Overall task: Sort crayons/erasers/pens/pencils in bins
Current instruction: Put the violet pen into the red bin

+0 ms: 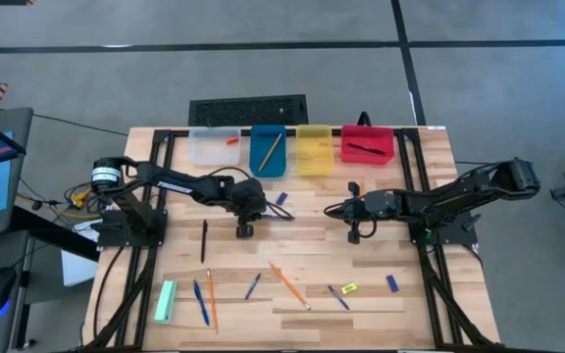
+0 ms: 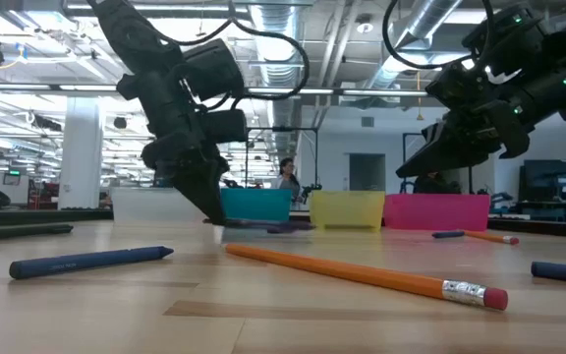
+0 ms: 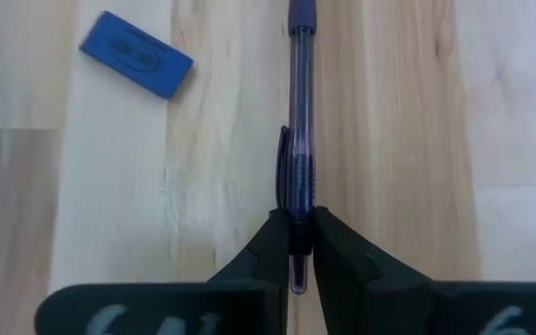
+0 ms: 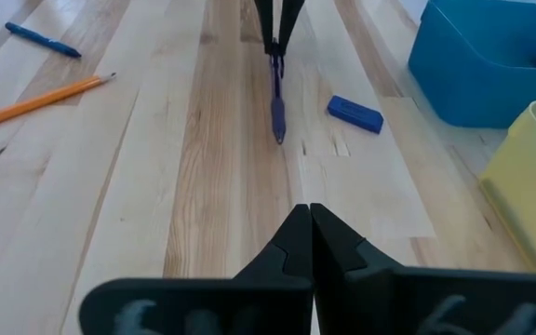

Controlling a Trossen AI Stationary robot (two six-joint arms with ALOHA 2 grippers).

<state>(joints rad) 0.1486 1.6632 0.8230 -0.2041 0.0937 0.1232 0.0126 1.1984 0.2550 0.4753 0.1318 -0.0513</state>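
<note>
A dark purple pen is held just above the wooden table, pointing toward its right edge, with my left gripper shut on its clip end. In the high view that gripper is at the table's middle, below the blue bin. A blue eraser lies flat just beyond the pen. My right gripper hovers shut and empty to the right of the pen, facing it. The clear bin, yellow bin and red bin stand in the far row. My left gripper pinches the pen's clip end between its two fingers. The fingers slant down from the table's left and lie along the pen. The pen's other end is just above the table.
Several pencils and pens lie loose on the near half: a black pen, a blue pen, orange pencils. A green block, a yellow eraser and a blue eraser lie there too.
</note>
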